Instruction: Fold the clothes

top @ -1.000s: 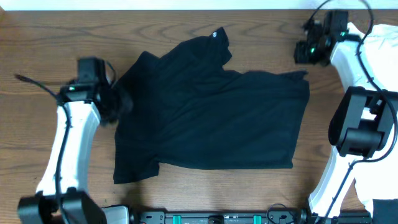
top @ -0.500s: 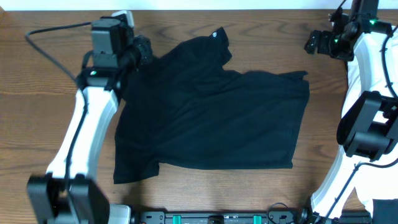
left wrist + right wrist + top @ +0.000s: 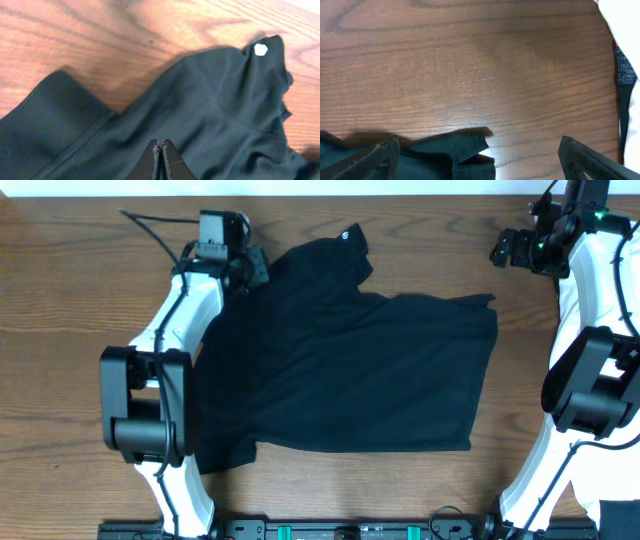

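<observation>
Left hand (image 3: 161, 146) shut at the shirt's (image 3: 340, 370) shoulder, right hand (image 3: 480, 160) wide open and empty.
At the upper left of the overhead view the left hand's fingers are pressed together over the cloth beside the sleeve; I cannot tell whether a pinch of it is caught between them. At the upper right the right hand holds nothing, above bare surface (image 3: 470, 75) just past the shirt's corner. The shirt lies spread across the middle of the surface, collar (image 3: 347, 238) toward the left. It looks thin, soft and light, so it should sag and crease; best gripped at shoulder seams and hem corners.
</observation>
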### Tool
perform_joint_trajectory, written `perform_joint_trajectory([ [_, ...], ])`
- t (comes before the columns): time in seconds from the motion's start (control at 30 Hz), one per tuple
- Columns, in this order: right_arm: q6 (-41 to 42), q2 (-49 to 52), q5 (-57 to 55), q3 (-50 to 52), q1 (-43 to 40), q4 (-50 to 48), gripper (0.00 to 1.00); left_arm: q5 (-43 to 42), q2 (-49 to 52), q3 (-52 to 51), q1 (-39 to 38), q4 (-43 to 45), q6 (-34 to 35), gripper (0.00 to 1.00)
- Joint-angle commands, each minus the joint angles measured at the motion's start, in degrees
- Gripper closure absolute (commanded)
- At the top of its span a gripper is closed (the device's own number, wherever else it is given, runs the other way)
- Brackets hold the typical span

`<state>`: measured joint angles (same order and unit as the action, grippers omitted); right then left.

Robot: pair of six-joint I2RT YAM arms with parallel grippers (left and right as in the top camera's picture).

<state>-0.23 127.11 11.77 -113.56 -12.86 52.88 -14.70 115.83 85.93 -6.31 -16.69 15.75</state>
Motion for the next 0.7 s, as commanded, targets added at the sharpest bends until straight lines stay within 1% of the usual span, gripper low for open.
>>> perform_joint_trajectory([
  [0.0,0.8,-0.1,-0.2,-0.6,-0.1,0.1,0.01,0.6,2.2,1.7,0.0,0.1,-2.7,0.94],
  [0.1,0.8,-0.1,-0.2,-0.6,-0.1,0.1,0.01,0.6,4.1,1.7,0.0,0.3,-3.9,0.94],
  [0.27,0.8,-0.1,-0.2,-0.6,-0.1,0.1,0.01,1.3,6.7,1.7,0.0,0.6,-3.9,0.94],
  [0.37,0.8,-0.1,-0.2,-0.6,-0.1,0.1,0.01,2.8,8.1,1.7,0.0,0.7,-4.6,0.94],
  [0.6,0.8,-0.1,-0.2,-0.6,-0.1,0.1,0.01,9.6,10.7,1.7,0.2,-0.3,-5.2,0.94],
  [0.67,0.8,-0.1,-0.2,-0.6,-0.1,0.1,0.01,10.1,11.3,1.7,0.6,-1.1,-5.2,0.94],
])
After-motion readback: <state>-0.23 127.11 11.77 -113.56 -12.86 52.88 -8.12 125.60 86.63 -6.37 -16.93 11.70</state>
